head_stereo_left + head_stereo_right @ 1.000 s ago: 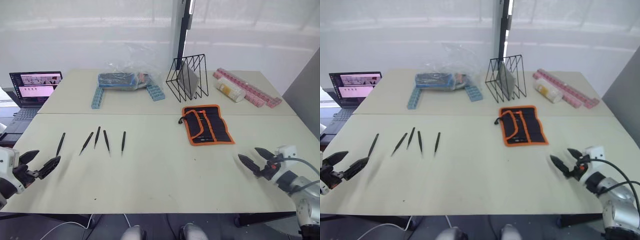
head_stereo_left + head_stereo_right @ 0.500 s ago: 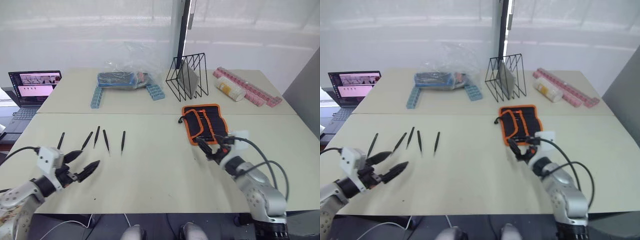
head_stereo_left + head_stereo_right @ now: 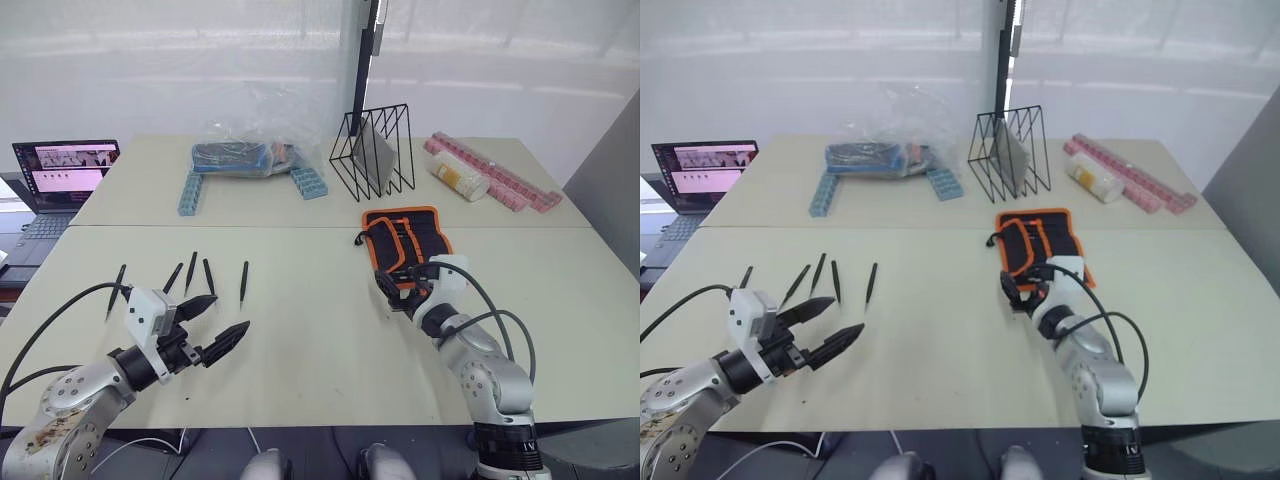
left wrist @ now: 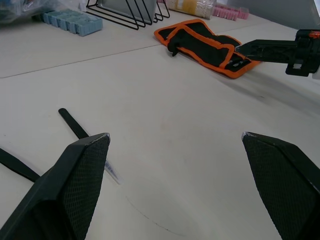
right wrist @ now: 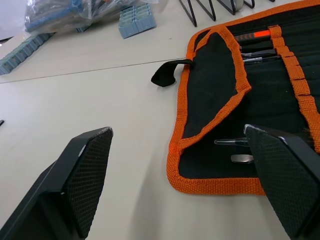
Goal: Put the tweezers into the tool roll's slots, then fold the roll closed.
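Tool roll lies open and flat on the worktop, orange trim all round, one flap folded over on its left half, black cord sticking out from that edge. Slots run across the inner face; a few slim metal tools show in them in the right wrist view, can't tell what they are.

Five tweezers lie loose on the worktop, well to the left of the roll, in a rough row, tips pointing toward the robot. One is nearest the roll; the outermost is furthest from it.

Left gripper: jaws wide open, holding nothing, low over the worktop just on the robot's side of the tweezers row. In the left wrist view, two tweezers lie beside one of its fingers.

Right gripper: jaws spread wide, empty, at the roll's near edge. In the right wrist view, one finger sits over the roll's near corner, and the other is over bare worktop beside the roll. Can't tell if it touches the fabric.

Behind the roll: black wire rack. Left of that, a clear plastic bag and blue blocks. Laptop is far left of the roll, pink strips behind it on the right.
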Tool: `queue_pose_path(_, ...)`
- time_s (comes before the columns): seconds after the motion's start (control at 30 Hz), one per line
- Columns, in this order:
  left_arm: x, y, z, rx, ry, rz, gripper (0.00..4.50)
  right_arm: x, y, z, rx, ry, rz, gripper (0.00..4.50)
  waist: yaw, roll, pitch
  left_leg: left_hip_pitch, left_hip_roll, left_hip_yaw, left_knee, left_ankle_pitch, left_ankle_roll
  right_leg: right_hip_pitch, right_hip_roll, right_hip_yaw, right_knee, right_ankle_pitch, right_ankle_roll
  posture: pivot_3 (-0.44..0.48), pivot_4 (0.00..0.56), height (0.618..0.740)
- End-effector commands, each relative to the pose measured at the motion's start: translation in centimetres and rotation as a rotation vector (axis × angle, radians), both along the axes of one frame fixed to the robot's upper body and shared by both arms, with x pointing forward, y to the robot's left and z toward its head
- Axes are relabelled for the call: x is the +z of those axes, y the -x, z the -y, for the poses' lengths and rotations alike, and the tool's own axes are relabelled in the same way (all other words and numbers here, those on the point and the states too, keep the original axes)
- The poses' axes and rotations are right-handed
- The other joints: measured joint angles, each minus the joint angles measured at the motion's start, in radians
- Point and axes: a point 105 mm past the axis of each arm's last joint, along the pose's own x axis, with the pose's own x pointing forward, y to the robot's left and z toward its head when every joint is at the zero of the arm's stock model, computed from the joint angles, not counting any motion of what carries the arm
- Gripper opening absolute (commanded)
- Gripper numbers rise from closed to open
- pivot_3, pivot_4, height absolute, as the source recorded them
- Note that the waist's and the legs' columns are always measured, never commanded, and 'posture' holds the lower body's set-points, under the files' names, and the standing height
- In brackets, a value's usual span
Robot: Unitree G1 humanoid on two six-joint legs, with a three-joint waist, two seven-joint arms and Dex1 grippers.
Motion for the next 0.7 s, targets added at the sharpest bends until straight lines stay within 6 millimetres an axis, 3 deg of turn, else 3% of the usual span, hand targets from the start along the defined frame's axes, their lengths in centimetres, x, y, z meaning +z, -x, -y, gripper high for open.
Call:
queue_pose_path(0.03, 1.1, 0.0, 0.7, -0.031, -0.003, 0.043, 4.50, 1.1, -0.5, -0.2, 0.007, -0.016, 0.041, 4.46, -0.001, 0.000, 0.000, 0.000, 0.000, 0.000, 0.000, 0.000, 0.000, 0.000, 0.000, 0.000, 0.000, 0.000, 0.000, 0.000, 0.150, 0.722)
queue_pose_path(0.37, 1.1, 0.6, 1.5, -0.114, -0.084, 0.071, 4.50, 1.4, -2.6, 0.4, -0.053, -0.078, 0.044, 4.46, -0.001, 0.000, 0.000, 0.000, 0.000, 0.000, 0.000, 0.000, 0.000, 0.000, 0.000, 0.000, 0.000, 0.000, 0.000, 0.000, 0.150, 0.722)
queue_pose_path(0.6, 1.9, 1.0, 1.2, -0.133, -0.130, 0.113, 4.50, 1.3, -2.6, 0.2, -0.054, -0.100, 0.042, 4.46, -0.003, 0.000, 0.000, 0.000, 0.000, 0.000, 0.000, 0.000, 0.000, 0.000, 0.001, 0.000, 0.000, 0.000, 0.000, 0.000, 0.150, 0.722)
queue_pose_path(0.7, 2.6, 1.1, 1.2, -0.148, -0.146, 0.132, 4.50, 1.3, -2.7, 0.2, -0.057, -0.113, 0.041, 3.66, -0.002, 0.000, 0.000, 0.000, 0.000, 0.000, 0.000, 0.000, 0.000, 0.000, 0.001, 0.000, 0.000, 0.000, 0.000, 0.000, 0.150, 0.722)
